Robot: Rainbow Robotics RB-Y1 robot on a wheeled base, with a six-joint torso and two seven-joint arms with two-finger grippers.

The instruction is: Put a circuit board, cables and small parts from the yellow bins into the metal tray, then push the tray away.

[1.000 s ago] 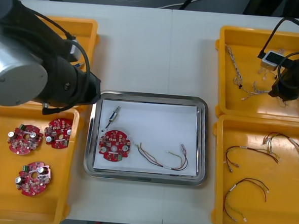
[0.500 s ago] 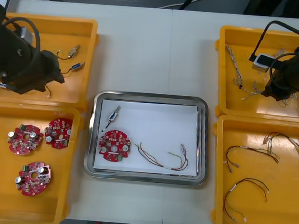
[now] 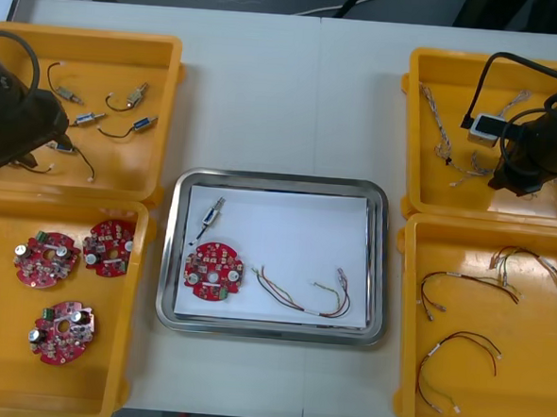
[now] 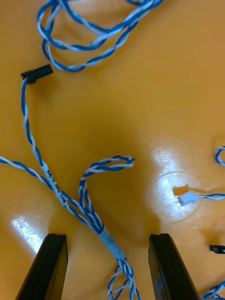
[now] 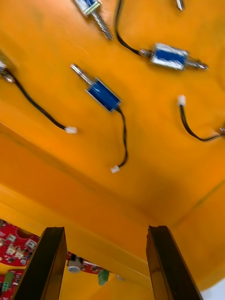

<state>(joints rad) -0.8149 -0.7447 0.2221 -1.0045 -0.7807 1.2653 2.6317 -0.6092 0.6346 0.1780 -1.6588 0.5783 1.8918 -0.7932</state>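
Observation:
The metal tray [image 3: 377,271], white inside, holds a red circuit board [image 3: 213,271], a small metal part [image 3: 211,218] and a red and yellow cable [image 3: 306,293]. My right gripper [image 4: 107,267] hangs open low over the far right yellow bin [image 3: 421,113]. A twisted blue and white cable [image 4: 110,241] runs between its fingers [image 4: 47,267]. My left gripper [image 5: 105,262] is open above the far left yellow bin [image 3: 164,69], over its near wall. Small metal parts [image 5: 104,93] with black leads lie beyond its fingertips.
Three circuit boards [image 3: 61,285] lie in the near left bin [image 3: 107,387]. Black and red cables [image 3: 468,286] rest in the near right bin [image 3: 411,368]. More twisted cable [image 3: 444,134] lies in the far right bin. Bare table surrounds the tray.
My left arm has pulled back from beside the tray to the left, uncovering the far left bin's small parts. My right arm shifted slightly within the far right bin.

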